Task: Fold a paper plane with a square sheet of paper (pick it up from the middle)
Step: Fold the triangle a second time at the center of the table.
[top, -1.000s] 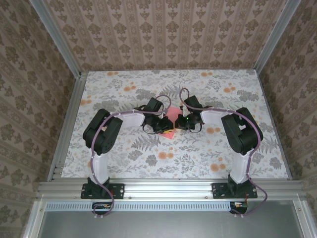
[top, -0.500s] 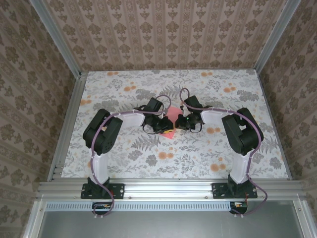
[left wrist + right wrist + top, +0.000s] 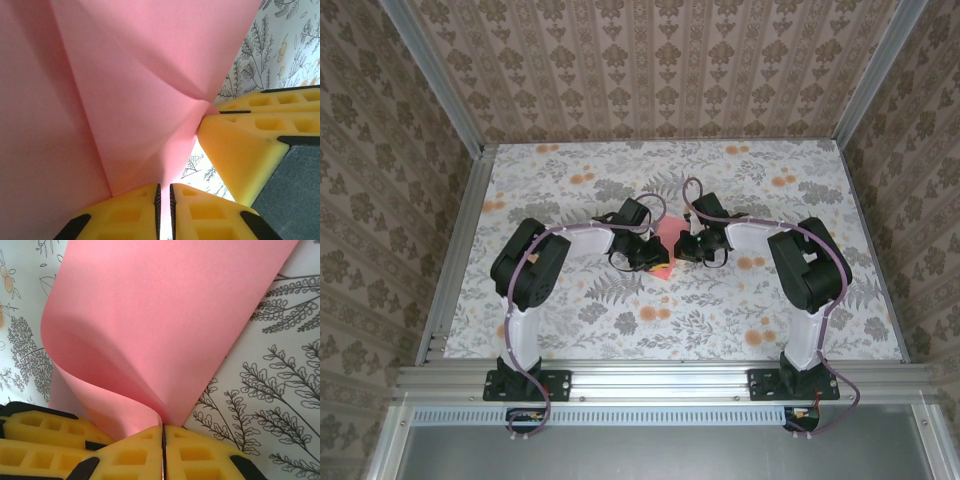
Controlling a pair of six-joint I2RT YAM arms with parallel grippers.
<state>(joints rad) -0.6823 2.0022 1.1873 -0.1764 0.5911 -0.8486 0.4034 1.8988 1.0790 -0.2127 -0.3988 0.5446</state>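
Note:
The square sheet of paper [image 3: 669,236] is salmon pink and hangs lifted and curled between both grippers at the table's middle. My left gripper [image 3: 657,260] is closing on its near-left part. In the left wrist view the paper [image 3: 125,90] shows a crease, and its lower edge runs into the narrow slit of my left gripper [image 3: 164,189]. My right gripper [image 3: 683,247] is shut on the sheet's right side. In the right wrist view the paper [image 3: 165,315] bends in a loop down into my right gripper [image 3: 163,429]. The two grippers nearly touch.
The table [image 3: 570,300] wears a floral cloth with orange flower prints [image 3: 655,315]. Metal rails [image 3: 650,380] line the near edge, and patterned walls [image 3: 650,60] close in the back and sides. In the left wrist view, the right gripper's yellow fingers [image 3: 240,150] sit beside the paper.
The left jaws have narrowed a little onto the paper. The left arm's elbow has shifted slightly. The right arm and the paper stay almost where they were.

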